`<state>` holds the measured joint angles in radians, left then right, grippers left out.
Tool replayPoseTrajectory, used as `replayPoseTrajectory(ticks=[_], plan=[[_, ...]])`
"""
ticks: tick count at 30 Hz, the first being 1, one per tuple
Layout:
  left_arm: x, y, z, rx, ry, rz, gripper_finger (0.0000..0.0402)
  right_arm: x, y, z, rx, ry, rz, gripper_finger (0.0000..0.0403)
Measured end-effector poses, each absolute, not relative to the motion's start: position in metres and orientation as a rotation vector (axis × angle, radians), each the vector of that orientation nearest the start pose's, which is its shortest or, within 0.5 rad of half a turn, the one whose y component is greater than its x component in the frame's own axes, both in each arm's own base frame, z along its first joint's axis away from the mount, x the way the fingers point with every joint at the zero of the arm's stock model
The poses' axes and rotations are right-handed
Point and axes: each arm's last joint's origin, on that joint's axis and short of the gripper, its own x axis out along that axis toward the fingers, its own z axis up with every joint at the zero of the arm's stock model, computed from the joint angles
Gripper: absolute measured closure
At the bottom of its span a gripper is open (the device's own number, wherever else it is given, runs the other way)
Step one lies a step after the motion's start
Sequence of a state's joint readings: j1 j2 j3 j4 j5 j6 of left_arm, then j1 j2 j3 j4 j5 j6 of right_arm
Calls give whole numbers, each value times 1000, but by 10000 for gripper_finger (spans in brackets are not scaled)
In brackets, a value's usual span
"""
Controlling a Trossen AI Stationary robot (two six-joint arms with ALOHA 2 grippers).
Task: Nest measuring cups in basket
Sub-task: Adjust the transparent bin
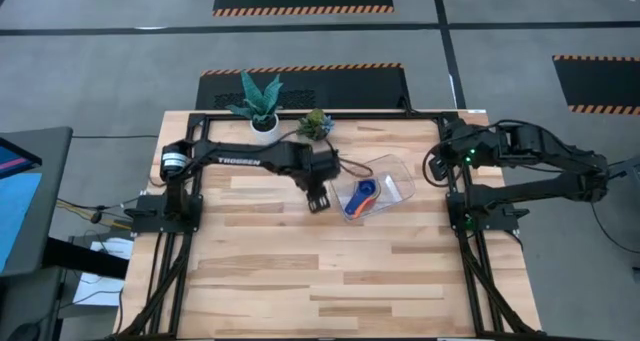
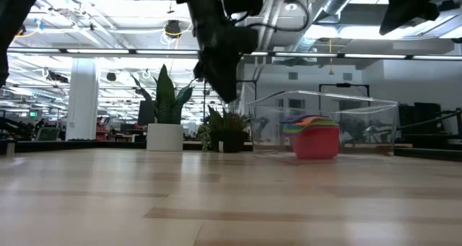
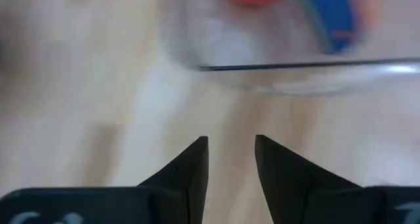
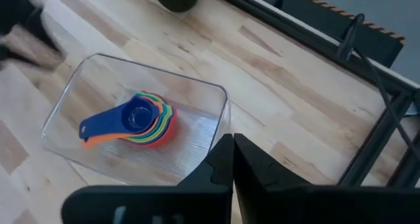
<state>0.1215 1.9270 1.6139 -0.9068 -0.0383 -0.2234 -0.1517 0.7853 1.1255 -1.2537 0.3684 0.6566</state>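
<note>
— Two arms: where did we see them?
— Our left gripper (image 1: 319, 203) hung above the table (image 1: 300, 281) just left of the basket (image 1: 400, 186), fingers (image 3: 190, 168) parted and empty. Our right gripper (image 4: 233, 161) sat clenched, holding nothing, at the table's right edge.
— Open room?
— Bare wood filled the frame's lower half; two potted plants (image 1: 262, 106) stood at the upper edge.
— And the measuring cups (image 1: 360, 197)?
— We found them nested in the basket, handles pointing lower left along its long diagonal axis.
</note>
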Motion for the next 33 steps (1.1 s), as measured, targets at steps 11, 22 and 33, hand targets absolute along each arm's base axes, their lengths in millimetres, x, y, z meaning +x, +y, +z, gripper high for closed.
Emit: replayPoseTrajectory(ticks=[11,22,33], plan=[[427,-10,200,-216,1175,63,288,99,-26,354,474,711,-780,383],[438,36,192,-234,1074,186,288,99,-26,354,482,707,-782,377],[443,93,201,-227,908,289,288,100,-26,354,484,706,-783,381]])
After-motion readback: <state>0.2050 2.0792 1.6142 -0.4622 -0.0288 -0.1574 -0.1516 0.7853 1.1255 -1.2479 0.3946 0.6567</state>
